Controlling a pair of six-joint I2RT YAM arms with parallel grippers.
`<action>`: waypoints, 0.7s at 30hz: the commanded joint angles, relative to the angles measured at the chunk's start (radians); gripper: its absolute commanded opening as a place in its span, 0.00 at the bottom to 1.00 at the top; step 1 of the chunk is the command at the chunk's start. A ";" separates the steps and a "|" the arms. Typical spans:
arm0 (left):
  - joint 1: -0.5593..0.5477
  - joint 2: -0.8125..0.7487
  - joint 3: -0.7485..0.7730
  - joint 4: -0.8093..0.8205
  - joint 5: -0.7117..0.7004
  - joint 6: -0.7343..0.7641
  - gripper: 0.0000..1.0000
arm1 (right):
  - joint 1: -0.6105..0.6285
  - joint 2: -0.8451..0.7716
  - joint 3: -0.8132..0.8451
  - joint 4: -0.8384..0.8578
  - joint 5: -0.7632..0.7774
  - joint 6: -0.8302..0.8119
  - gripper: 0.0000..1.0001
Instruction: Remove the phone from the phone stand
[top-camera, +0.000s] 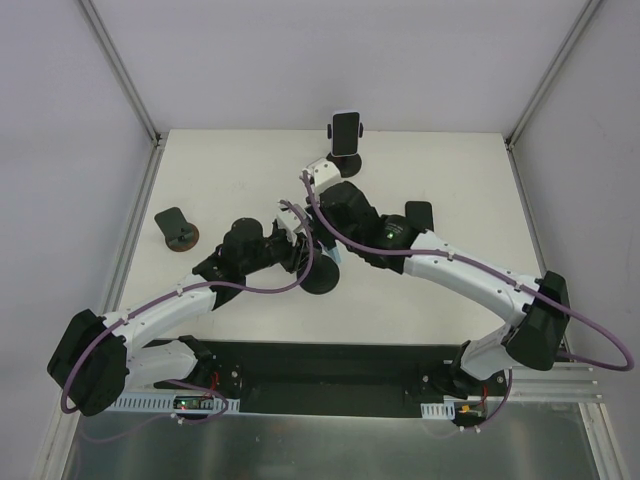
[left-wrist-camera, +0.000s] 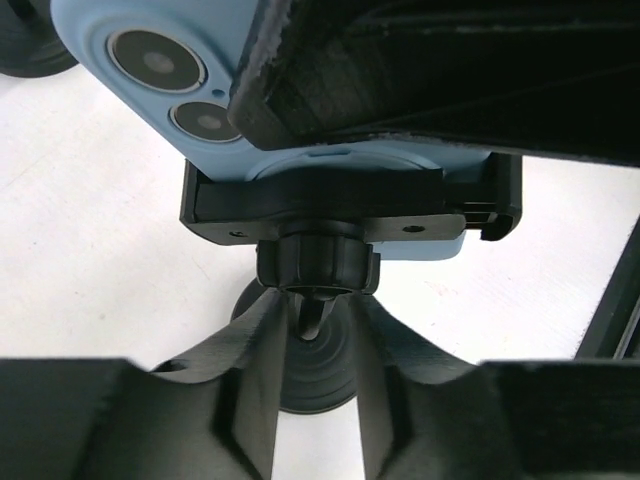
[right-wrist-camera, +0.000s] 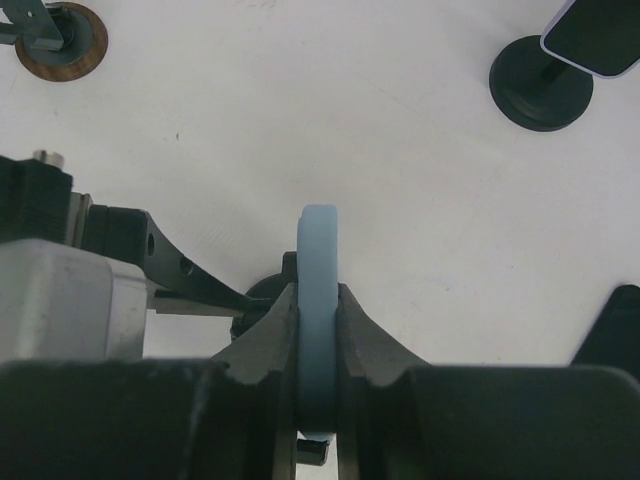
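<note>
Black fingers of the right gripper are clamped flat on both faces of the pale blue phone. That wrist cam sees the phone edge-on, standing upright between the pads with its top edge poking out past the fingertips. So the right one is closed and it has the phone.

Left gripper sits lower, under the phone. Its two fingers straddle the thin stem of the stand, just below the knurled nut. The jaws are a little apart, with a sliver of gap on each side of the stem, so it looks more like loose bracketing than a pinch.

Phone is in the stand's clamp, back side with the two camera lenses facing the left wrist cam, and the clamp arms wrap its edges. The round dark base is down on the white table, right behind the left fingers.

From the top cam, both arms meet near the middle of the table, wrists nearly touching over that stand.

Further out, a second stand at the far edge holds a second phone, well apart from the grippers. An empty stand on a brown base is off to the left.
</note>
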 joint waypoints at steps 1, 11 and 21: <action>-0.004 -0.025 0.028 0.025 0.010 0.000 0.34 | -0.002 -0.041 -0.028 0.024 -0.018 0.014 0.01; -0.002 -0.052 0.010 0.068 0.051 -0.018 0.55 | 0.014 -0.071 -0.083 0.091 -0.086 -0.005 0.01; 0.012 -0.078 -0.001 0.095 0.044 -0.052 0.54 | 0.030 -0.102 -0.144 0.163 -0.161 -0.037 0.01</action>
